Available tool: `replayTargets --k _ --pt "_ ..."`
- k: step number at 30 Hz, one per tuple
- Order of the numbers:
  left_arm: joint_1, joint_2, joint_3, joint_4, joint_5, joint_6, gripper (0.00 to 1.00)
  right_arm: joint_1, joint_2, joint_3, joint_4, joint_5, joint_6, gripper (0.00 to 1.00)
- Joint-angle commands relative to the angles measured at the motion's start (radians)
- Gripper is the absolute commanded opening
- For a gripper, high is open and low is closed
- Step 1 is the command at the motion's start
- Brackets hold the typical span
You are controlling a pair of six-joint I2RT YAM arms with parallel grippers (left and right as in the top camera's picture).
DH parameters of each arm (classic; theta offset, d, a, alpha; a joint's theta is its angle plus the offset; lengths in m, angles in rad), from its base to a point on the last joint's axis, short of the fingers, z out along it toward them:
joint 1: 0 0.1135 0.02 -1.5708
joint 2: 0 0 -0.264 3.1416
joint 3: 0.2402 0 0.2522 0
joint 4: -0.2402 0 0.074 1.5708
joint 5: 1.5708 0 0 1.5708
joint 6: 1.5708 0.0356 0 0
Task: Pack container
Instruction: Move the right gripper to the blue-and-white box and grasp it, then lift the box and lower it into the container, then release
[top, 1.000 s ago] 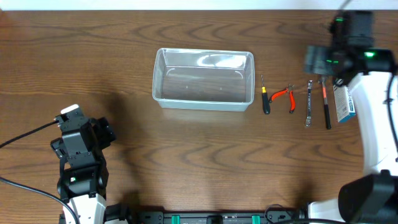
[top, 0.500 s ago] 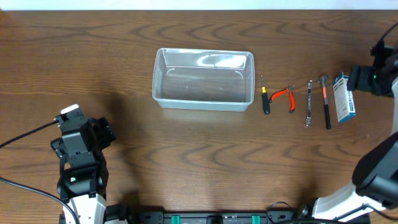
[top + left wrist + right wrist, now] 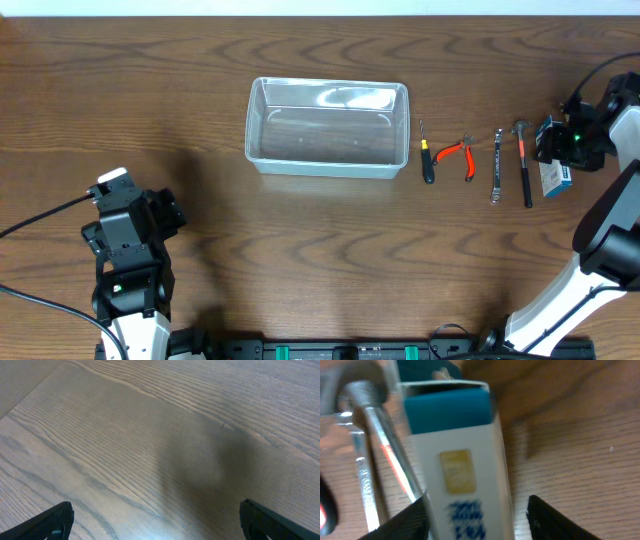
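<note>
The clear plastic container (image 3: pixel 326 170) stands empty at the table's middle back. To its right lie a black-handled screwdriver (image 3: pixel 427 162), orange pliers (image 3: pixel 456 154), a wrench (image 3: pixel 496 166), a hammer (image 3: pixel 524 170) and a blue-and-white box (image 3: pixel 556 180). My right gripper (image 3: pixel 558 144) is low over the box's far end. In the right wrist view its open fingers (image 3: pixel 480 522) straddle the box (image 3: pixel 460 460), with the hammer (image 3: pixel 380 435) just left of it. My left gripper (image 3: pixel 166 214) is open and empty over bare table (image 3: pixel 155 525) at the front left.
The tools lie in a tight row, a few centimetres apart, between the container and the table's right edge. The table's far edge (image 3: pixel 320 14) runs just behind the container. The left arm's base and cable sit at the front left corner.
The right arm swung from above the tool row out to the right edge, then came back down over the blue-and-white box. The left arm has not moved.
</note>
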State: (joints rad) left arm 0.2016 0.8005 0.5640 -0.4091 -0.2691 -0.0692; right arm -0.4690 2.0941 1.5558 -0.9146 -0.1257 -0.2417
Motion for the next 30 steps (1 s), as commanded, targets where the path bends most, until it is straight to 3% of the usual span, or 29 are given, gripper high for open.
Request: replayTargets --k 1,5,7,9,14,21,26,30 --pt "-0.002 0.002 0.016 -0.002 -0.013 0.016 0.98 0.005 0.014 -0.002 0.013 0.053 0.086 0.47" --pt "-0.002 0.002 0.016 -0.002 -0.013 0.016 0.98 0.005 0.014 -0.002 0.022 0.061 0.127 0.35" --pt "-0.002 0.002 0.016 -0.002 -0.013 0.016 0.98 0.005 0.015 -0.002 0.023 0.077 0.180 0.12" --pt "-0.002 0.002 0.016 -0.002 -0.013 0.016 0.98 0.005 0.013 -0.002 0.021 0.077 0.225 0.01" --pt "-0.002 0.002 0.016 -0.002 -0.013 0.016 0.98 0.007 -0.038 0.002 0.008 0.064 0.286 0.01" --pt "-0.002 0.002 0.016 -0.002 -0.013 0.016 0.98 0.076 -0.296 0.004 0.042 -0.002 0.240 0.01" --pt "-0.002 0.002 0.016 -0.002 -0.013 0.016 0.98 0.229 -0.497 0.004 0.103 -0.148 0.217 0.01" --pt "-0.002 0.002 0.016 -0.002 -0.013 0.016 0.98 0.426 -0.558 0.003 0.159 -0.192 0.242 0.01"
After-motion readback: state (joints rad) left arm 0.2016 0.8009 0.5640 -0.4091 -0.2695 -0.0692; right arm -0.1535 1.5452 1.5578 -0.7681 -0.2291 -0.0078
